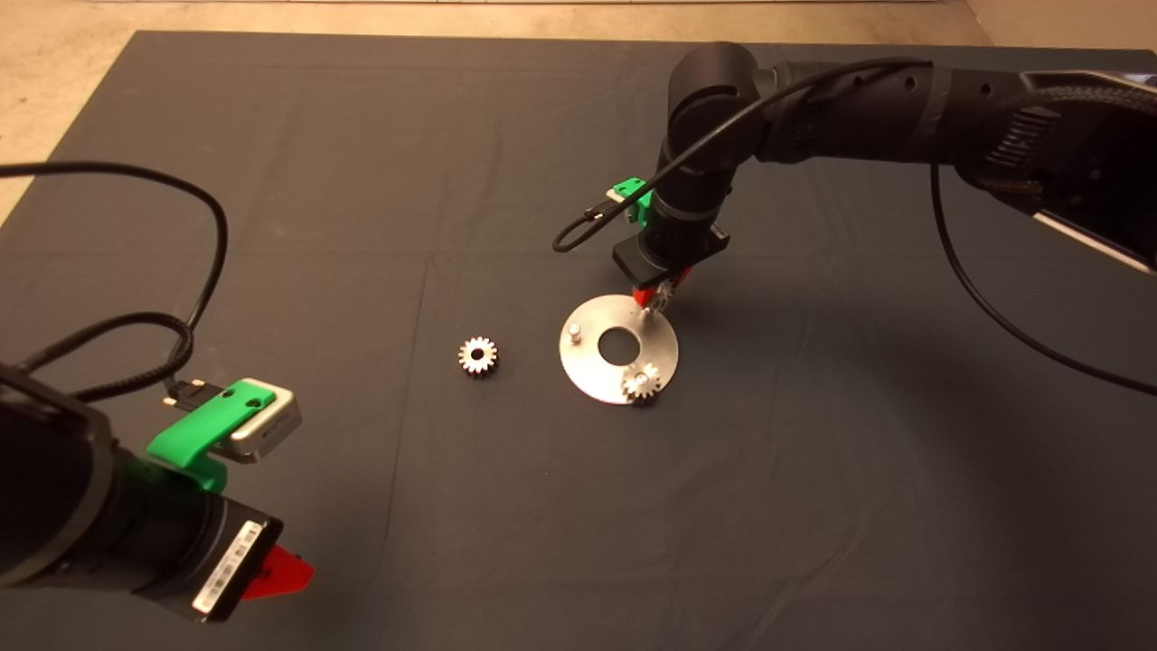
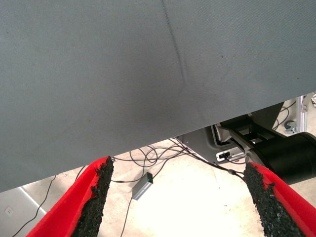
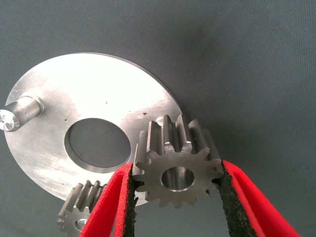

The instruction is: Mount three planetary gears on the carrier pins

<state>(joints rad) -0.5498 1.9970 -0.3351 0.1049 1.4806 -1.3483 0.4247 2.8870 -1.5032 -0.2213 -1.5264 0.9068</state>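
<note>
1. One gear (image 3: 177, 168) sits clamped between the right gripper's (image 3: 175, 197) pads, just above a pin (image 3: 159, 121) at the disc's (image 3: 84, 89) far edge.
2. A second gear (image 1: 641, 383) sits on the near pin; the third (image 1: 477, 354) lies on the mat (image 1: 271, 271) left of the disc.
3. One pin (image 1: 574, 331) stands bare.
4. Left gripper (image 2: 177, 197) waits at lower left, fingers apart.

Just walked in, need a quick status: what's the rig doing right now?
The right gripper holds a planetary gear just over a carrier pin at the far edge of the silver disc. One gear already sits on the near pin; the third pin is bare. The last gear lies on the mat beside the disc. The left gripper is parked open at the mat's near-left edge.
</note>
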